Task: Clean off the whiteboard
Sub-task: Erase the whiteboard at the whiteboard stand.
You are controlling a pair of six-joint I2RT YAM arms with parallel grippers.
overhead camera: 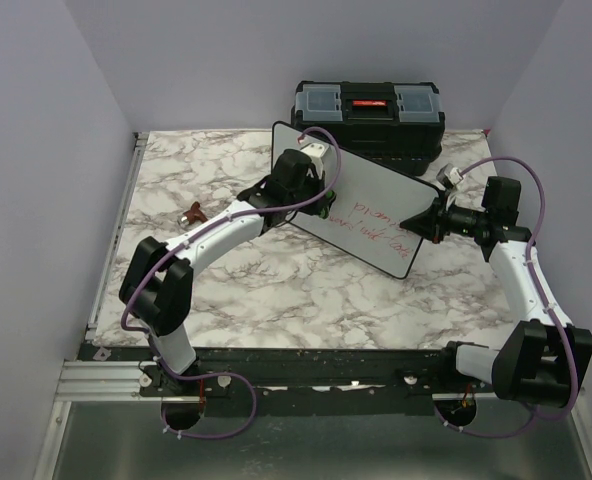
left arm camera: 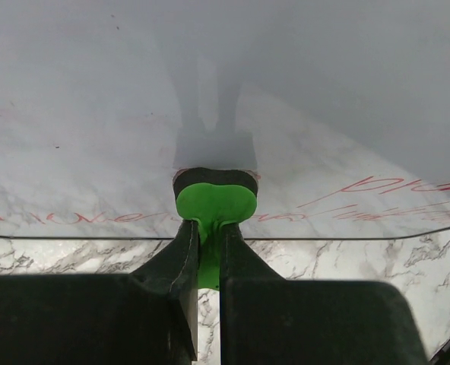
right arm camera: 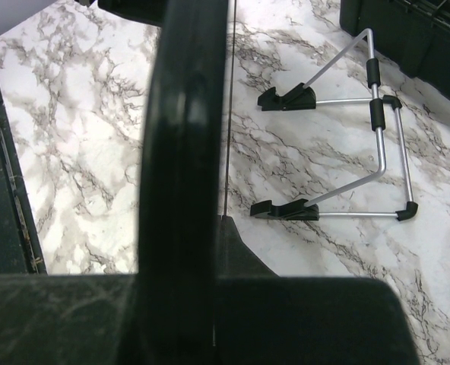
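Here's the whiteboard (overhead camera: 371,215), propped at a tilt on the marble desk (overhead camera: 276,290), right of centre and just in front of the black toolbox (overhead camera: 368,115) at the back edge. Red handwriting runs across its lower right part, and there's more along the bottom edge in the left wrist view.

Left arm reaches in from the near left, and its tool (overhead camera: 321,195) is up against the board's left half. Close up, the left tool (left arm camera: 210,228) has its fingers clamped together on a green eraser (left arm camera: 213,201), with the eraser's dark pad pressed flat against the white surface (left arm camera: 96,114). A faint shadow of the tool sits on the board just above it.

Over on the right, the right tool (overhead camera: 426,218) pinches the board's right-hand edge, fingers closed on it. From that wrist camera the board shows edge-on as a dark strip running up from between the fingers. Behind it a silver wire stand (right arm camera: 377,152) with black feet rests on the marble, and a corner of the toolbox (right arm camera: 407,30) shows at top right.

A small reddish-brown object (overhead camera: 192,212) lies on the desk well to the left, apart from the board
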